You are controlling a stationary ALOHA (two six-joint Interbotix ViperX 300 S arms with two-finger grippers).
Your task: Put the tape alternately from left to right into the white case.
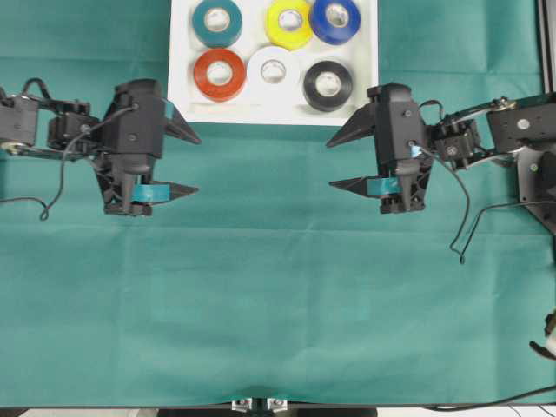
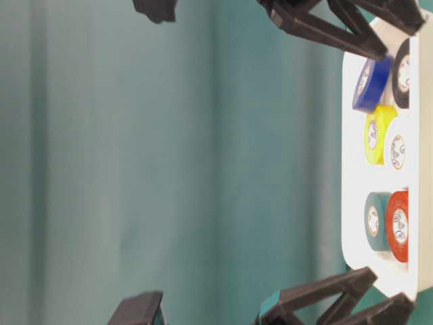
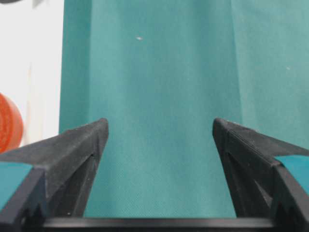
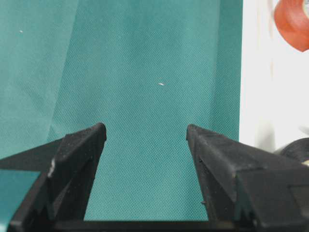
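Observation:
The white case lies at the back centre of the green cloth and holds all the tape. In its back row sit the teal roll, the yellow roll and the blue roll. Its front row has the orange-red roll, the white roll and the black roll. My left gripper stands open and empty just off the case's front left corner. My right gripper is open and empty off the front right corner. Both wrist views show only cloth between the jaws, with the orange-red roll at one edge.
Green cloth covers the table down to its front edge. A loose black cable hangs from the right arm, and another cable loops from the left arm. The right arm's base stands at the right edge.

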